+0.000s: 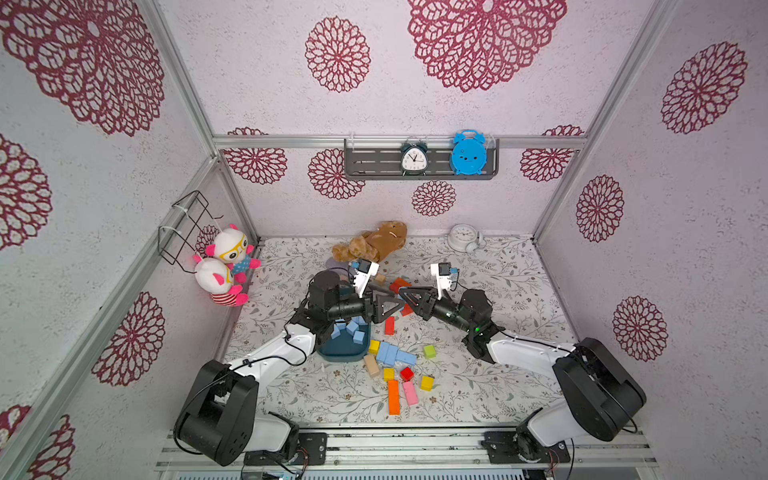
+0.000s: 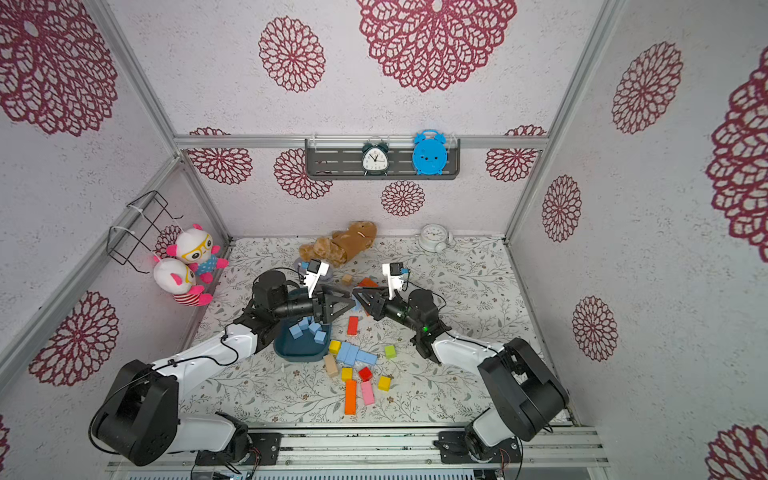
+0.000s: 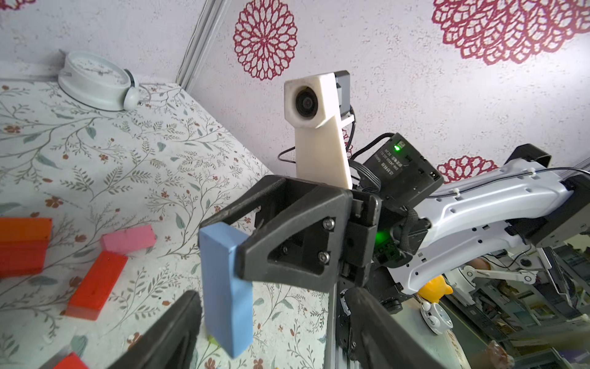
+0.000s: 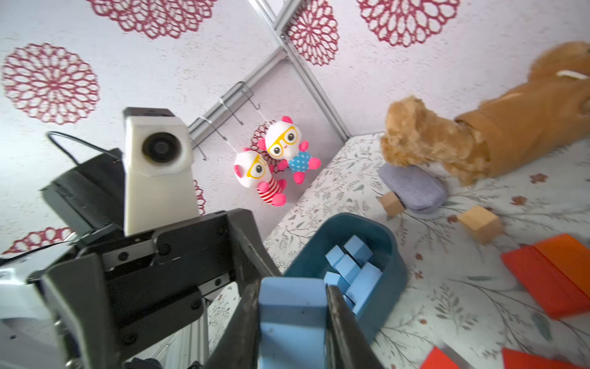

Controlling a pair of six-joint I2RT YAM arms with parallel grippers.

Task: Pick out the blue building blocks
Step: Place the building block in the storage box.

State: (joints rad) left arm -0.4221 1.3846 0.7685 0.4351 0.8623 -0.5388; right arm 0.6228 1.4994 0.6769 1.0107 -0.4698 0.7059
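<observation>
**Blue brick pinched at one end, second gripper waiting open**

The right gripper point(image 3: 223, 238) is clamped on a long blue brick point(image 3: 225, 300). It grips the brick's flat faces near one end, so most of the length hangs free below the jaws, in the air over the middle of the table point(image 1: 469, 390).

The brick looks light, rigid and matte, so it should pinch easily and slip little. An end hold could let it pivot, though, and a mid-length hold would be steadier.

The left gripper point(image 1: 388, 302) faces it with jaws spread wide, holding nothing.

Other blue building blocks point(image 1: 353, 327) lie in the dark teal tray point(image 1: 345, 358) toward the table's left edge. A few more sit on the table just beside the tray.
</observation>
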